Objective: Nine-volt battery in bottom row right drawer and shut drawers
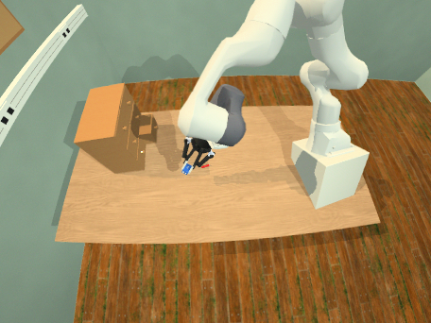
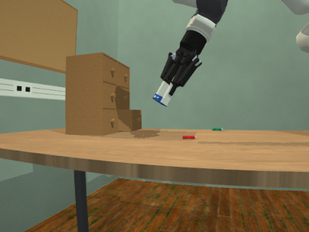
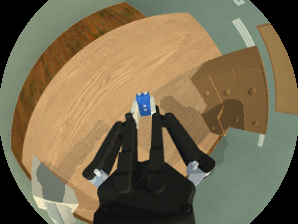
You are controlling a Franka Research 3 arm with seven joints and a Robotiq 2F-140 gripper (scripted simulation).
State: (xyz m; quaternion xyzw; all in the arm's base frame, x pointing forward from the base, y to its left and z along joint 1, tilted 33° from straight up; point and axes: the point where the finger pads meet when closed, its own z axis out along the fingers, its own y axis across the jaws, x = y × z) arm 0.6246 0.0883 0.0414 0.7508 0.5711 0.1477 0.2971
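Note:
The nine-volt battery [image 1: 187, 168] [image 3: 144, 104], blue and white, is held between the fingertips of my gripper [image 1: 190, 163] [image 2: 168, 87] [image 3: 144, 103]. The gripper is shut on it and tilted, high above the table, out in front of the chest. The brown chest [image 1: 99, 113] [image 2: 85, 95] [image 3: 245, 70] stands upright with three rows of two drawers. Its bottom right drawer [image 1: 146, 127] [image 2: 135, 120] is pulled out; the other drawers look shut. The inside of the open drawer shows only partly in the top view.
A red cylinder [image 1: 205, 166] [image 2: 189, 137] lies on the table [image 1: 142, 208] [image 2: 101, 149] [image 3: 100, 65] to the robot's side of the chest. A green cylinder [image 2: 217, 129] lies farther back. The robot's base block [image 1: 336, 175] stands at the opposite end from the chest.

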